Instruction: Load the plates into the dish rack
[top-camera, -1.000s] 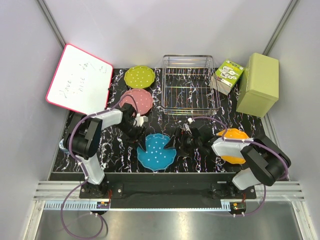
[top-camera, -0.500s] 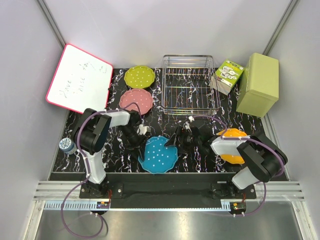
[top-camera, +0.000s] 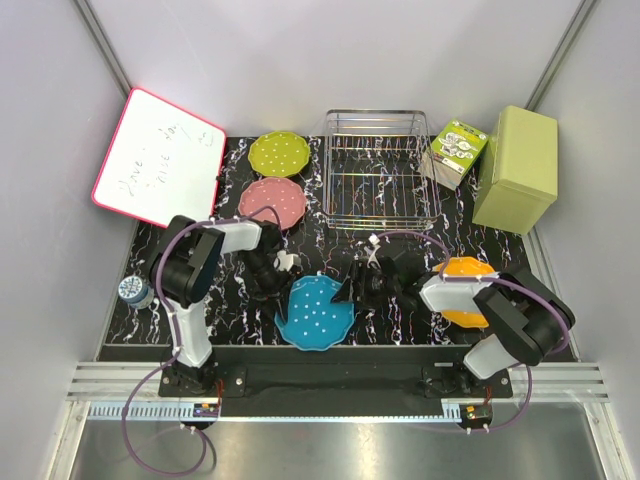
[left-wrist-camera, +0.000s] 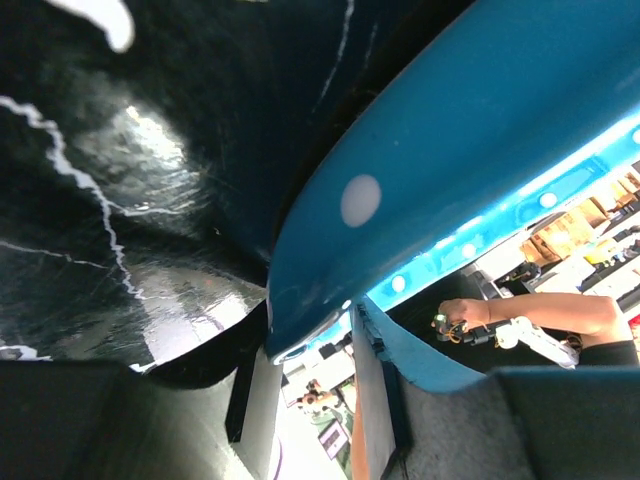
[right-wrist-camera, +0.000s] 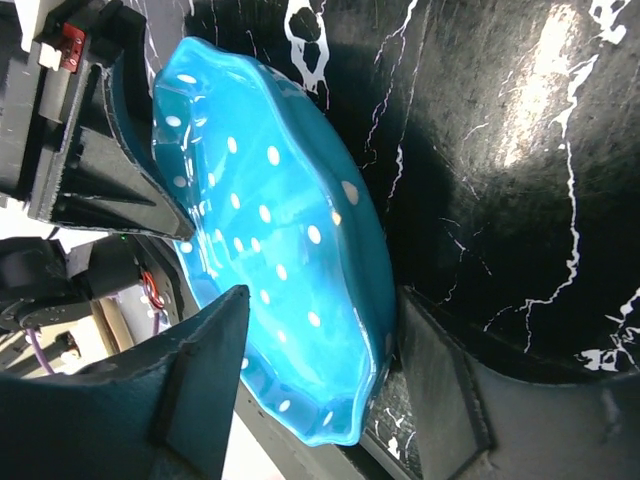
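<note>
The blue plate (top-camera: 315, 312) is tipped up off the black marbled table, between both grippers. My left gripper (top-camera: 283, 266) is partly open around its left rim; in the left wrist view the rim (left-wrist-camera: 300, 335) fills the gap between the fingertips of the left gripper (left-wrist-camera: 305, 325). My right gripper (top-camera: 350, 290) is open around the right rim; in the right wrist view the plate (right-wrist-camera: 290, 250) sits between the wide jaws of the right gripper (right-wrist-camera: 325, 300). The pink plate (top-camera: 272, 203) and green plate (top-camera: 278, 153) lie flat left of the empty dish rack (top-camera: 380, 185). The orange plate (top-camera: 463, 292) is partly under my right arm.
An olive-green box (top-camera: 516, 170) and a green-and-white carton (top-camera: 458, 152) stand right of the rack. A red-framed whiteboard (top-camera: 160, 160) leans at the back left. A small bottle is at the table's left edge.
My left gripper has moved in and partly closed around the blue plate's left rim. The plate has tipped up and shifted slightly nearer. My right gripper has started to close around its right rim.
</note>
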